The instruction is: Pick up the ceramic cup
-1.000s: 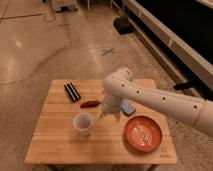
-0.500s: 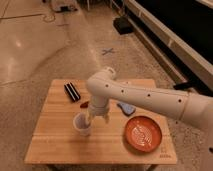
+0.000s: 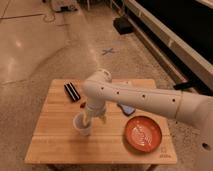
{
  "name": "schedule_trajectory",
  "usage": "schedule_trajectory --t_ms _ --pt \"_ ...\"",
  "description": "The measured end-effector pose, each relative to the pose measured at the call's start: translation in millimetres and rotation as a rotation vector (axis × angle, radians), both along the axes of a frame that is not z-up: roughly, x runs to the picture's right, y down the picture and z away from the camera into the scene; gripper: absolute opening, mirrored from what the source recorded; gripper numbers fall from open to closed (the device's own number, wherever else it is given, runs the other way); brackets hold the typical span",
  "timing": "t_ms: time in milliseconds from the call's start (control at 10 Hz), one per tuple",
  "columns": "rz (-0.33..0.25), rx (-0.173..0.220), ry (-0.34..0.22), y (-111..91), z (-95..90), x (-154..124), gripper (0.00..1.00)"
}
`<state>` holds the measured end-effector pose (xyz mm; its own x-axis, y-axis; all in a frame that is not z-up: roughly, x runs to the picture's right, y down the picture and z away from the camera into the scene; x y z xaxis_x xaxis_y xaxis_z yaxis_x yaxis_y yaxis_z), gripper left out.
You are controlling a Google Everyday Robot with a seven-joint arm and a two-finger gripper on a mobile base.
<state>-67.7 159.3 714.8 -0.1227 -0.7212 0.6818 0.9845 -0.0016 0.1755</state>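
The ceramic cup point(image 3: 81, 127) is small, white and upright on the left middle of the wooden table point(image 3: 55, 147). My white arm reaches in from the right, and my gripper point(image 3: 93, 117) points down right at the cup's right rim, partly covering it. I cannot tell whether it touches the cup.
An orange-red round plate point(image 3: 143, 134) lies at the table's front right. A dark oblong packet point(image 3: 72, 91) lies at the back left. A blue object point(image 3: 128, 109) lies just behind the plate, partly under my arm. The floor around the table is polished concrete.
My arm has swung left and down across the table. The gripper has moved from the table's middle to the cup's rim. The cup has stayed in place.
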Motion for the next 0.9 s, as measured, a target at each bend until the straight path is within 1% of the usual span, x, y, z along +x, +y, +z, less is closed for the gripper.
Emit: schedule_trajectory --t_ms 100,200,300,500,700,900 --pt "0.003 0.001 0.002 -1 0.3 1 0.49" --pt "0.005 0.002 0.006 -2 -0.5 6 0.37" --pt "0.002 0.002 0.006 -1 0.5 6 0.32" --pt "0.002 0.001 0.002 -1 2.6 2 0.31" --pt "0.005 0.003 0.003 -5 -2.0 1 0.3" --pt "0.005 -0.001 -0.013 -18 -17.1 12 0.11"
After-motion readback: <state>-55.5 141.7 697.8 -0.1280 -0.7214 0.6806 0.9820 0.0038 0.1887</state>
